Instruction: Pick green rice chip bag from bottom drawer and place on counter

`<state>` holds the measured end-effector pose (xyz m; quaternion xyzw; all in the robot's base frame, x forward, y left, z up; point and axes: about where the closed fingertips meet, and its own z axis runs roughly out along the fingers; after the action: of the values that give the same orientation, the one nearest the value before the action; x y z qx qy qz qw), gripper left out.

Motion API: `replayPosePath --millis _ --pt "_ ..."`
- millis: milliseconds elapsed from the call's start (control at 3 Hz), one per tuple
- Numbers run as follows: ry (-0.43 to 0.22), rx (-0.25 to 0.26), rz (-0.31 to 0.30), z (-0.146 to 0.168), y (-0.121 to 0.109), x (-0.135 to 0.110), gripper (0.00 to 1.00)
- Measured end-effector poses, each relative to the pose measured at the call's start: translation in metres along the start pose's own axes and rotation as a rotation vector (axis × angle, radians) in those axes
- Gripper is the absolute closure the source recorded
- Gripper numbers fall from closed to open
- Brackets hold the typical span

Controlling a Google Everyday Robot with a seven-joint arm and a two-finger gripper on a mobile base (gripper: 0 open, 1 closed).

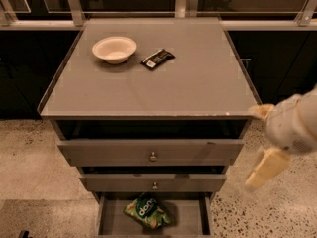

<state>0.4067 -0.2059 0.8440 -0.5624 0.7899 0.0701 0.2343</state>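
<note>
Green rice chip bag point(147, 211) lies on the flat floor of the bottom drawer point(190, 217), left of the drawer's middle and turned at a slant, with its dark round patch and white lettering facing up. That drawer is pulled out the furthest of the three. The middle drawer point(198, 183) above it sticks out less, and the top drawer point(99, 152) is also partly out; each of these two has a small knob at the centre of its front. The counter point(198, 78) is a wide grey top with a thin raised rim. A pale bowl point(114, 49) stands upright on it towards the back left. Just to the right of the bowl, not touching it, lies a small black wrapped bar point(157, 59). The gripper point(263, 140) hangs in the air off the right front corner of the cabinet. It is at about the level of the counter and well apart from the bag. Its two cream fingers point(267, 167) stand apart, one up near the counter's corner and one pointing down, with nothing between them. The pale arm point(297, 123) comes in from the right edge. A speckled floor point(29, 157) surrounds the cabinet.
</note>
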Motion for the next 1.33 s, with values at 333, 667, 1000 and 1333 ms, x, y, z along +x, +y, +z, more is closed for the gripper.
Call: replayPosePath --millis 333,667,1000,1333 --pt "-0.019 -0.065 0.092 0.061 0.014 0.039 0.00" --pt "-0.020 -0.076 0.098 0.068 0.015 0.043 0.00" --pt "-0.029 -0.047 0.177 0.074 0.025 0.065 0.00" --pt "-0.024 -0.039 0.325 0.114 0.052 0.109 0.00"
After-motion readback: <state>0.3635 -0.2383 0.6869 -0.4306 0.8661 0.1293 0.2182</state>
